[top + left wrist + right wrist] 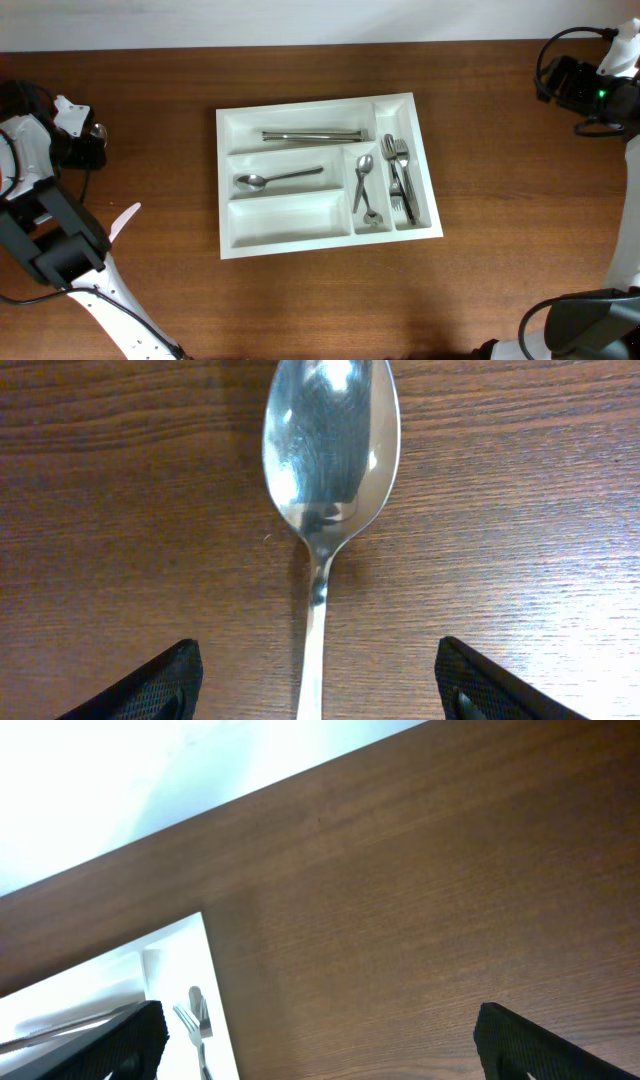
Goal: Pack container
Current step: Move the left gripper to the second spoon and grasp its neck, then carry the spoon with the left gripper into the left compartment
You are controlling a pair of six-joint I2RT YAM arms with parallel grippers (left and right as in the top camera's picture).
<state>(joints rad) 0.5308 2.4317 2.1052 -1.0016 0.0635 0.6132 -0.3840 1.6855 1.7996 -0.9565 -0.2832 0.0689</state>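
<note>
The white cutlery tray (325, 222) lies in the middle of the table. Its top long compartment holds knives (312, 135) and the middle one a spoon (275, 180). The bottom long compartment is bare. The narrow compartments hold small spoons (364, 190) and forks (399, 175). A loose spoon (330, 450) lies on the table, its handle between the open fingers of my left gripper (315, 647), which do not touch it. It also shows in the overhead view (126, 221). My right gripper (318, 1012) is open and empty over bare table, right of the tray's corner (190, 975).
The left arm (50, 245) fills the table's left edge. The right arm (585, 85) sits at the far right corner, with its base at the lower right (590, 325). A pale wall runs along the table's far edge (150, 770).
</note>
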